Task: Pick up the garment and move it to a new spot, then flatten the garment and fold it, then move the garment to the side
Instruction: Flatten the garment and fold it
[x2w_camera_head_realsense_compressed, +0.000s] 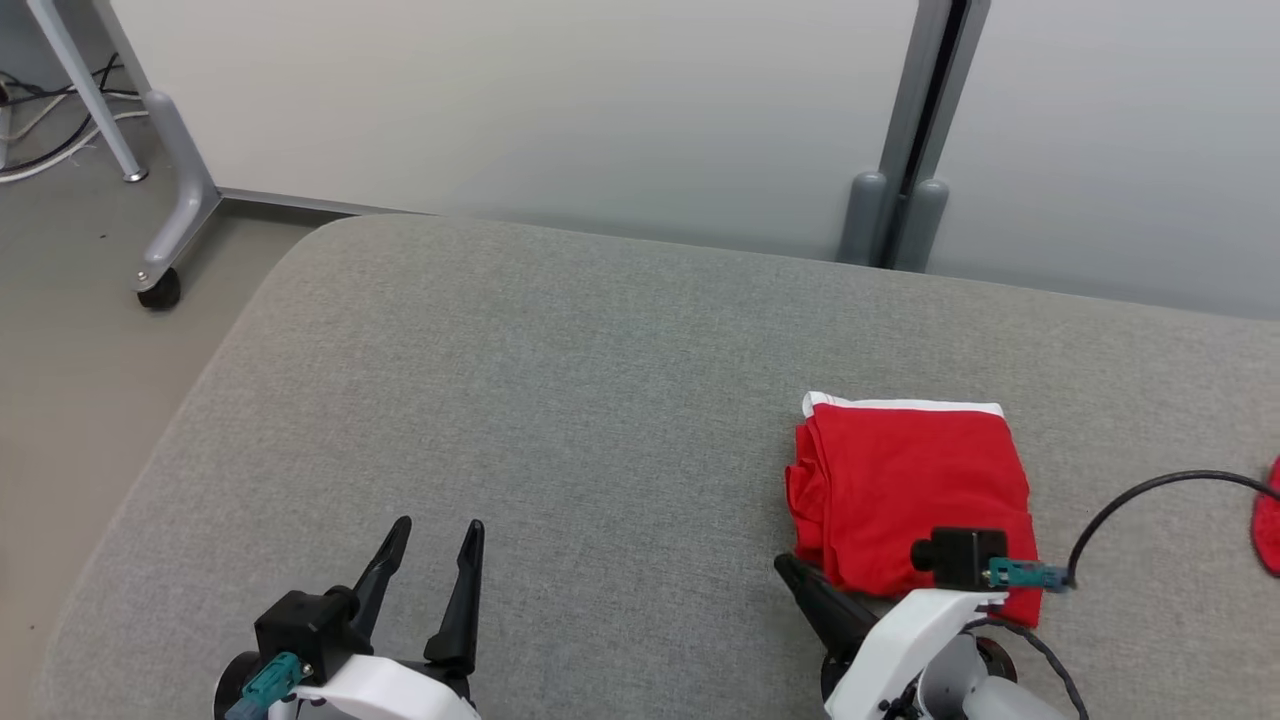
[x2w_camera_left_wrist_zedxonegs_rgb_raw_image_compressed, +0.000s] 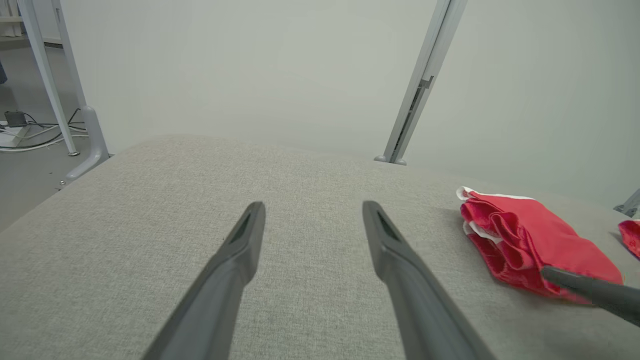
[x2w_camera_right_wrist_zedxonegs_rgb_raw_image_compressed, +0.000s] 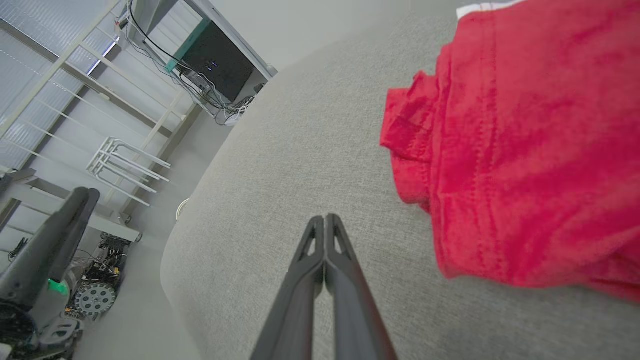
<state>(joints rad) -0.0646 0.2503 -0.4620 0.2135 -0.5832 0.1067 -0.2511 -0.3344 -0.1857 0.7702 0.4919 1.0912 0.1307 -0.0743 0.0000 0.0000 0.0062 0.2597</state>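
The folded red garment (x2w_camera_head_realsense_compressed: 910, 490), white-trimmed along its far edge, lies on the grey cushion (x2w_camera_head_realsense_compressed: 560, 380) at the robot's right. The right gripper (x2w_camera_right_wrist_zedxonegs_rgb_raw_image_compressed: 325, 220), fingers pressed together and empty, sits just beside the garment's near corner. The left gripper (x2w_camera_head_realsense_compressed: 438, 527) hangs parted, holding nothing.

White forearms (x2w_camera_head_realsense_compressed: 385, 692), black tapered fingers (x2w_camera_head_realsense_compressed: 463, 590) (teal connectors (x2w_camera_head_realsense_compressed: 1025, 575), black cable (x2w_camera_head_realsense_compressed: 1150, 493)).
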